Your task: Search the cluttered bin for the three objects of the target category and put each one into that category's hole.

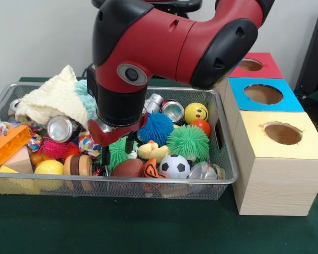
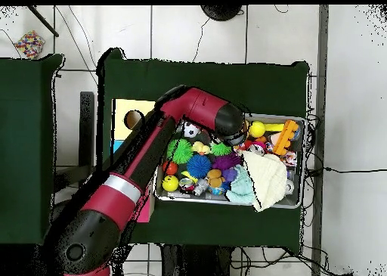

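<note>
The bin (image 1: 229,159) of silver wire mesh is full of toys; it also shows in the overhead view (image 2: 303,161). My gripper (image 1: 117,152) hangs low in the middle of the bin, open, with its fingers (image 1: 105,157) on either side of a small green spiky ball (image 1: 118,153). Around it lie a blue spiky ball (image 1: 156,128), a brown football (image 1: 128,168) and a soccer ball (image 1: 175,166). The hole (image 1: 250,64) in the red-topped box (image 1: 269,67) is at the far right, partly behind my arm. In the overhead view my wrist (image 2: 230,125) hides the gripper.
A blue-topped box (image 1: 291,100) and a yellow-topped box (image 1: 286,174) stand in a row to the right of the bin. A cream cloth (image 1: 55,98), cans (image 1: 62,128), an orange block (image 1: 8,145), a large green spiky ball (image 1: 187,142) and a smiley ball (image 1: 196,112) crowd the bin.
</note>
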